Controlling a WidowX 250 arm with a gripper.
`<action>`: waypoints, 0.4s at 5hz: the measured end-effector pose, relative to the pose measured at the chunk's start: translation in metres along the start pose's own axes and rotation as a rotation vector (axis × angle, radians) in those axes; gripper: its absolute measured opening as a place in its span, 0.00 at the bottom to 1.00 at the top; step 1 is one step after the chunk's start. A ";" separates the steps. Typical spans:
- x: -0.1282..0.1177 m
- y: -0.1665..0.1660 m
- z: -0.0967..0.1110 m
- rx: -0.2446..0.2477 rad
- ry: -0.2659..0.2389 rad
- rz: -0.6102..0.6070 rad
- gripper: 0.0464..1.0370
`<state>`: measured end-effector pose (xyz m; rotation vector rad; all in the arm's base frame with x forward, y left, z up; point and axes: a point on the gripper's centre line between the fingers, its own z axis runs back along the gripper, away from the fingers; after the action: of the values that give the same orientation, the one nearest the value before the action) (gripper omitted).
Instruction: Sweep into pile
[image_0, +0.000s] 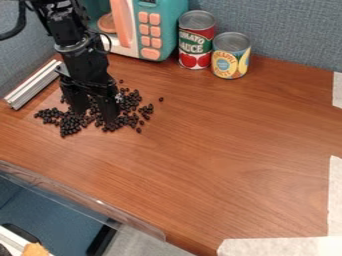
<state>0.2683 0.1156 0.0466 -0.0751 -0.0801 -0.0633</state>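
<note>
The black gripper (94, 114) hangs down at the left of the wooden table, its two fingers spread apart. It stands open amid many small black beans (69, 123), which lie scattered around and between the fingers. The beans are thickest to the lower left of the gripper, with looser ones to its right and a single bean (161, 99) off by itself. The arm and gripper hide part of the beans behind them.
A teal toy microwave (172, 30) stands at the back, beside a red can (196, 42) and a yellow can (231, 57). A metal bar (33, 84) lies at the left edge. A clear plastic strip (80, 200) runs along the front edge, and pale tape (335, 200) marks the right.
</note>
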 end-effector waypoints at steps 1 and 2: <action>-0.004 -0.002 -0.009 -0.017 0.027 0.003 0.96; -0.004 -0.002 -0.009 -0.018 0.028 0.003 0.96</action>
<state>0.2649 0.1132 0.0375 -0.0922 -0.0510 -0.0621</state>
